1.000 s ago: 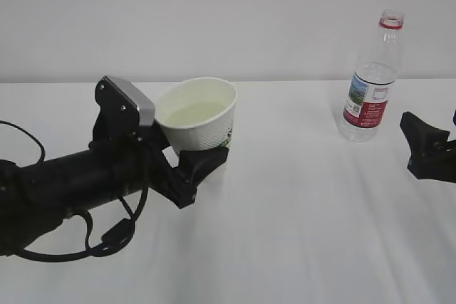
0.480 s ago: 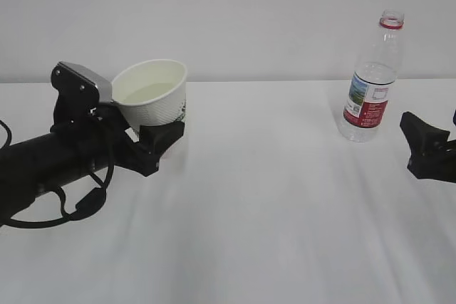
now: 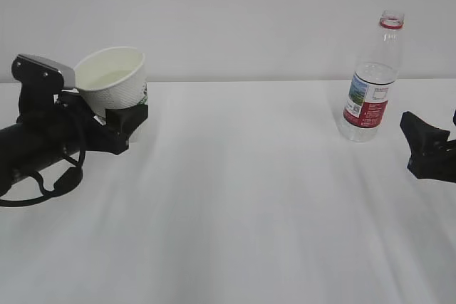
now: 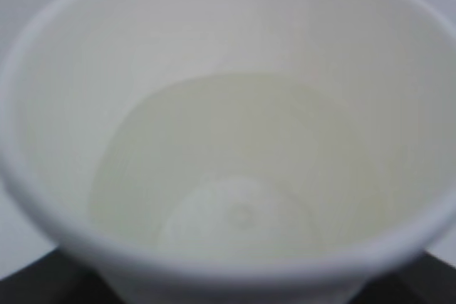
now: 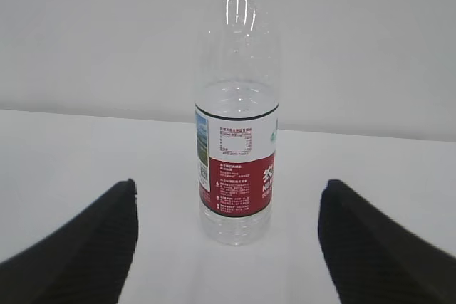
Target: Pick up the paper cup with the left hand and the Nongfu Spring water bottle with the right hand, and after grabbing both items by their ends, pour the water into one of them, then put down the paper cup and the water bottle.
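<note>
paper cup (image 3: 112,76) far left, tilted, water (image 4: 235,176) inside, clamped low in left hand (image 3: 117,122) | thin-walled, crushable, spills easily | Nongfu Spring water bottle (image 5: 239,115) upright, free | right hand (image 5: 228,247) jaws apart, empty

White cloth-covered table (image 3: 249,204), Nongfu Spring water bottle (image 3: 372,76) standing upright on it

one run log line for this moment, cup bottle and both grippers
left gripper: shut on paper cup, tilted, water inside | right gripper: open, empty | water bottle: upright on table, uncapped
</note>
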Available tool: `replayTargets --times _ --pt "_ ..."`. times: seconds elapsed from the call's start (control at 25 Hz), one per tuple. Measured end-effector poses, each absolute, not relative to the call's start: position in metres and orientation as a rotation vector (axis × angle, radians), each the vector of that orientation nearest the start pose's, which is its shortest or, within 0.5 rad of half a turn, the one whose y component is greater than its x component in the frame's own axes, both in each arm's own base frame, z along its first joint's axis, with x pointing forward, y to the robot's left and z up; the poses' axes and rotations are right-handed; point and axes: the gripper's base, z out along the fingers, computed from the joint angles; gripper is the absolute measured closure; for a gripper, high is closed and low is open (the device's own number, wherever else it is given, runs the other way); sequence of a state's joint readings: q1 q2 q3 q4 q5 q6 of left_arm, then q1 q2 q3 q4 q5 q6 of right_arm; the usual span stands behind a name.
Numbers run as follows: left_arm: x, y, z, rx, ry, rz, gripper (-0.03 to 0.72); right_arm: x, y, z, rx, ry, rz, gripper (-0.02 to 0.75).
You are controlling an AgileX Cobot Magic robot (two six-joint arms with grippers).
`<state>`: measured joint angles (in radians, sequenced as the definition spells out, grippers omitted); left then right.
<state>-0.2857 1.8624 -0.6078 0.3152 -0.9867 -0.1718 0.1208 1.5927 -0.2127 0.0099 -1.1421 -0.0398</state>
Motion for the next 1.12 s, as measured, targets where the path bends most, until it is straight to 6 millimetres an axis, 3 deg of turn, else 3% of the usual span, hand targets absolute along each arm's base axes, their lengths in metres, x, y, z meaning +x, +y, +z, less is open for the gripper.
replayTargets --times 0.8,1.12 --pt "0.32 -0.059 0.145 0.201 1.737 -0.293 0.16 0.223 0.026 0.156 -0.107 1.719 0.074 0.145" --pt "0.324 -0.048 0.139 0.084 1.722 -0.256 0.16 0.223 0.026 0.156 -0.096 1.72 0.086 0.145"
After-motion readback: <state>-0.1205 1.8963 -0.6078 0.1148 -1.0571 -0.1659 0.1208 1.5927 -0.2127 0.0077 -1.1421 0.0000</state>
